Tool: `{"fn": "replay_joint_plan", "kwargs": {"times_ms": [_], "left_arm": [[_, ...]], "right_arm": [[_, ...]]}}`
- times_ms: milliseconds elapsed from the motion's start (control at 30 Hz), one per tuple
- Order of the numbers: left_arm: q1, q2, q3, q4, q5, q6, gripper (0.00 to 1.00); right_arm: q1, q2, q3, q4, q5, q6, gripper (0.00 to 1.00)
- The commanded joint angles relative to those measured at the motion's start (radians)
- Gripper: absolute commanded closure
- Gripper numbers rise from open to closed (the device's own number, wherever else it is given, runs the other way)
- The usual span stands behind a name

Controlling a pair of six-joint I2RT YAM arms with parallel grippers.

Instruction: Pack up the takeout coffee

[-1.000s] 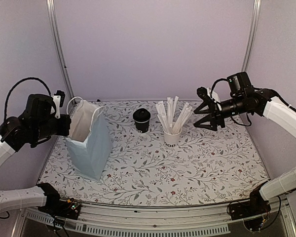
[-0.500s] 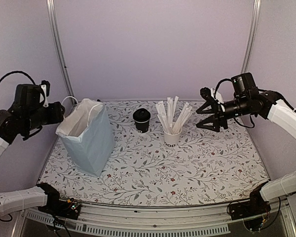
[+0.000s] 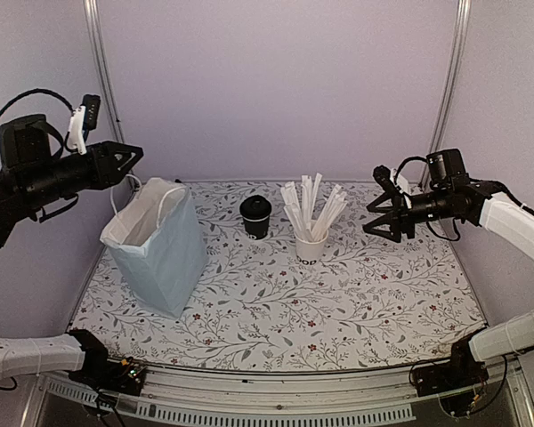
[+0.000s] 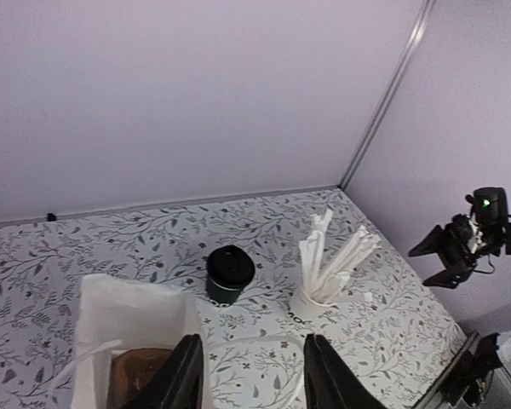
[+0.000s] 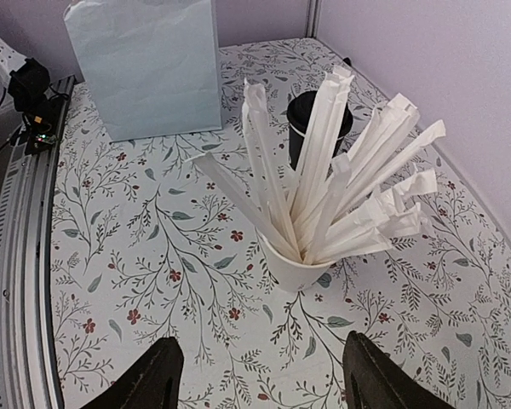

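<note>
Small black paper cup (image 3: 254, 216) stands upright on flowery table (image 3: 365, 294), ahead & below left gripper (image 3: 135, 158) (jaws part open, empty); for right gripper (image 3: 370, 219) (jaws wide, empty) it's behind white cup of sticks (image 3: 311, 246), so left prob. has the clearer way.

On the tabletop (image 3: 356, 302) the paper bag (image 3: 160, 258) stands upright at the left. The takeout coffee (image 3: 254, 216) stands near the middle toward the back, right of the bag and apart from it. The cup of wrapped straws (image 3: 311, 242) stands just right of the coffee, slightly nearer the front. The left tool (image 3: 133, 162) hangs above the bag's far side. The right tool (image 3: 369, 219) hovers right of the straws, well apart.
</note>
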Motion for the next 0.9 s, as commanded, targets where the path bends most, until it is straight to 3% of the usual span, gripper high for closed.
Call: {"fn": "replay_joint_plan", "kwargs": {"times_ms": [0, 167, 300, 433, 533, 667, 867], "left_arm": [[-0.197, 0.096, 0.056, 0.168, 0.143, 0.069, 0.60], [-0.404, 0.279, 0.142, 0.155, 0.061, 0.179, 0.61], [-0.497, 0.457, 0.234, 0.023, -0.214, 0.168, 0.63], [-0.486, 0.509, 0.154, 0.099, -0.306, 0.085, 0.64], [-0.439, 0.566, 0.149, 0.140, -0.281, 0.027, 0.65], [-0.396, 0.699, 0.241, 0.115, -0.239, -0.016, 0.68], [-0.303, 0.882, 0.390, 0.038, -0.204, -0.040, 0.61]], "right_arm": [[-0.028, -0.025, -0.058, 0.108, -0.009, 0.054, 0.33], [-0.044, -0.039, -0.103, 0.147, 0.024, 0.060, 0.33], [-0.046, -0.052, -0.139, 0.168, 0.064, 0.048, 0.33], [-0.049, -0.062, -0.166, 0.192, 0.113, 0.033, 0.33], [-0.048, -0.065, -0.167, 0.196, 0.118, 0.034, 0.33], [-0.048, -0.069, -0.173, 0.197, 0.118, 0.027, 0.33], [-0.050, -0.080, -0.182, 0.197, 0.115, 0.024, 0.33]]}}
